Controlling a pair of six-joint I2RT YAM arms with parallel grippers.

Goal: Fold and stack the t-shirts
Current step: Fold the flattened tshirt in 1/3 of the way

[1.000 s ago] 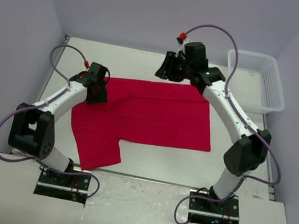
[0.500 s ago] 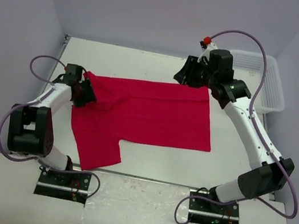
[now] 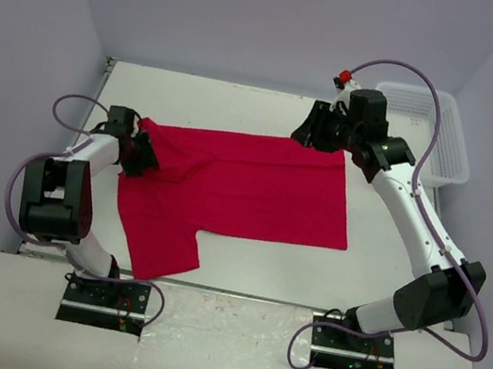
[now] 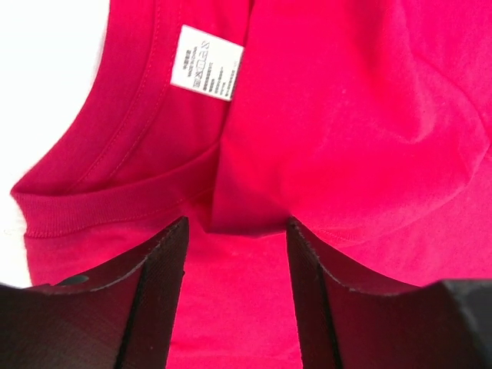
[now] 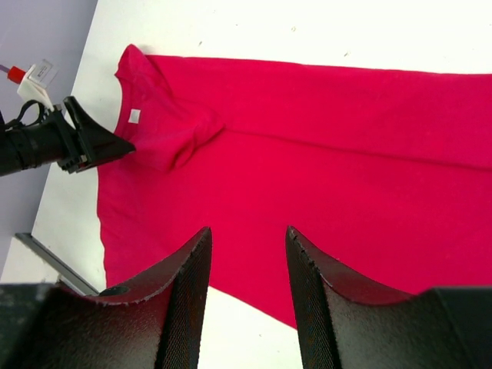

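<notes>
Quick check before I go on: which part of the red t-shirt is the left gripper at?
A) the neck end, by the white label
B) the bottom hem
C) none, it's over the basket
A: in the left wrist view the white neck label and ribbed collar of the t-shirt lie just ahead of the left gripper, whose jaws stand open.

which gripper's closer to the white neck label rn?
Left. Left gripper sits just short of the neck label; right gripper is at the t-shirt's opposite end.
</notes>
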